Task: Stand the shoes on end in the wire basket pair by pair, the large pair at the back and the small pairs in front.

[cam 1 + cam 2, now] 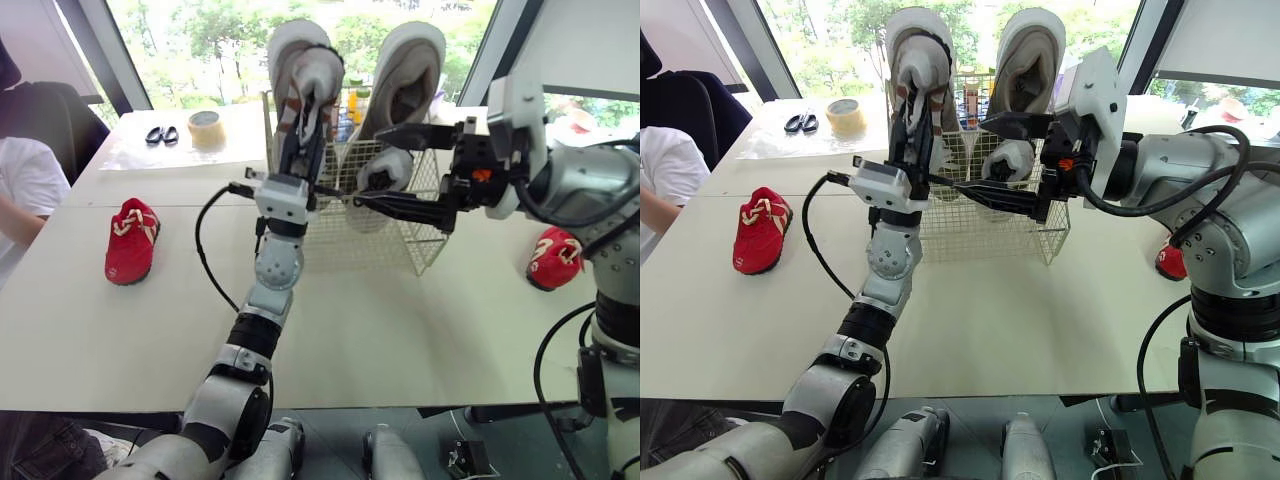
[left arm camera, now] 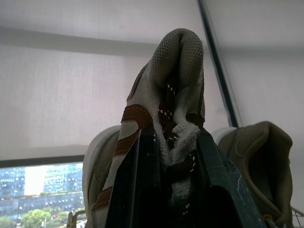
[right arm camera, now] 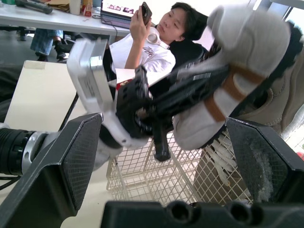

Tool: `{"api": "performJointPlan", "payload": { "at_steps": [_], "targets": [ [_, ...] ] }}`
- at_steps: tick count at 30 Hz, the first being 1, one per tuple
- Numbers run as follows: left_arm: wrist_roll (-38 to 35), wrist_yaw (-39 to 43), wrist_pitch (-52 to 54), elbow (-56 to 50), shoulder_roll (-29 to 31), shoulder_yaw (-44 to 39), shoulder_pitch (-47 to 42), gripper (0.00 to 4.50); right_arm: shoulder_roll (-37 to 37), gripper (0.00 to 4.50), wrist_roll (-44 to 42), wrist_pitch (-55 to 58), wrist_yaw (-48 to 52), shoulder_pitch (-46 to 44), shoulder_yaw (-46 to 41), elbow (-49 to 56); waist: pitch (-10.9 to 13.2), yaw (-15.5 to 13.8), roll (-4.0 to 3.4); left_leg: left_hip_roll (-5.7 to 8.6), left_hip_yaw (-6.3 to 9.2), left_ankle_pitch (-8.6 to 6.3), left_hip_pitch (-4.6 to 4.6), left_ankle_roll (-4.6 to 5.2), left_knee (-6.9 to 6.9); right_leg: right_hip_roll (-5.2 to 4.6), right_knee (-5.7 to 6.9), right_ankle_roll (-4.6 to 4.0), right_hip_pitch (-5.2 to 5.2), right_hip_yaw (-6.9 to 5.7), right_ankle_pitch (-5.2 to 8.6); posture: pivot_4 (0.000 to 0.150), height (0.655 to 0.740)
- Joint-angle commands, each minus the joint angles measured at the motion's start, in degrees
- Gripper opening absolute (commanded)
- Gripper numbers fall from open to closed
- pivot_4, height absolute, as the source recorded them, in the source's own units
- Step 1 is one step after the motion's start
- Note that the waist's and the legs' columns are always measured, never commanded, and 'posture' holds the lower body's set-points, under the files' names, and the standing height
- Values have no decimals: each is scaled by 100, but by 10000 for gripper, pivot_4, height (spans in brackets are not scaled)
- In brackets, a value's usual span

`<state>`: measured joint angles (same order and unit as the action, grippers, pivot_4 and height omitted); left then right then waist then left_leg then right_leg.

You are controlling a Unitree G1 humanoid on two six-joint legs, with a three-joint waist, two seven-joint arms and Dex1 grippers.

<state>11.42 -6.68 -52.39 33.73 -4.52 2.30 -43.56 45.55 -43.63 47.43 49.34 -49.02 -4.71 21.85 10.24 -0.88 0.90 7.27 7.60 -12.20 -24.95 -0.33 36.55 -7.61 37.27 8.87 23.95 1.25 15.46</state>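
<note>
The left gripper pinches a small shoe by its floppy tongue (probably light, firmer at the heel) — the right gripper gapes, empty.

The small shoe pinched between the fingers of the left gripper is soft tan mesh cloth with smooth brown leathery strips. The right gripper has rough, grainy black finger pads, and the wire basket near them is thin pale metal.

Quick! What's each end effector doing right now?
Left end effector: closed on the small beige mesh shoe with brown straps.
Right end effector: open.
</note>
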Motion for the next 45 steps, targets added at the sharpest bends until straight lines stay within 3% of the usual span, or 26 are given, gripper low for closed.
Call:
{"api": "performJointPlan", "payload": {
  "at_steps": [1, 11, 31, 32, 36, 37, 39, 45],
  "targets": [
    [238, -202, -346, 341, 18, 89, 0, 2008, 84, 45000, -41, -23, -33, -124, -145, 145, 0, 3, 0, 0, 0, -1, 0, 1, 0, 0, 0, 0, 0, 0, 0, 1500, 7400],
    [398, -434, -564, 848, 20, 179, 255, 2008, 103, 45000, -57, -24, -45, -121, -159, 166, -13, 0, -6, 0, 1, -6, 1, 10, 2, 0, 4, 0, 0, 0, 0, 1500, 7400],
    [-954, 308, 522, 235, -289, 0, 1064, 2008, 53, 45000, 28, -111, -37, -118, -64, 128, -44, 17, -31, -1, 1, -20, 59, 31, -12, 1, -12, 1, -56, 0, 1, 1500, 7400],
    [-1029, 383, 587, 161, -298, 9, 1121, 12504, 51, 45000, 31, -114, -36, -119, -60, 126, -47, 16, -35, -1, 1, -20, 60, 31, -12, 1, -12, 1, -56, 0, 1, 1500, 7400],
    [-1309, 675, 901, -178, -349, 40, 1345, 30477, 42, 45000, 31, -118, -42, -114, -57, 127, -56, 15, -41, -1, 1, -20, 61, 31, -12, 1, -12, 1, -58, -1, 1, 1500, 7400],
    [-1363, 719, 978, -256, -360, 31, 1383, 37046, 39, 45000, 32, -120, -43, -112, -54, 127, -59, 19, -45, -1, 1, -20, 61, 31, -12, 1, -13, 1, -58, 0, 1, 1500, 7400],
    [-1431, 785, 1080, -394, -356, 13, 1431, 44061, 35, 45000, 35, -121, -45, -111, -49, 126, -61, 23, -49, -1, 1, -20, 61, 32, -16, 1, -15, 1, -57, 0, 2, 1500, 7400],
    [-2052, 1205, 1877, -1185, -309, -63, 1593, 44061, 52, 45000, 45, -121, -34, -103, -44, 130, -62, 28, -50, -3, 0, -20, 64, 31, -27, 2, -20, 0, -56, 0, 2, 1500, 7400]
  ]
}}
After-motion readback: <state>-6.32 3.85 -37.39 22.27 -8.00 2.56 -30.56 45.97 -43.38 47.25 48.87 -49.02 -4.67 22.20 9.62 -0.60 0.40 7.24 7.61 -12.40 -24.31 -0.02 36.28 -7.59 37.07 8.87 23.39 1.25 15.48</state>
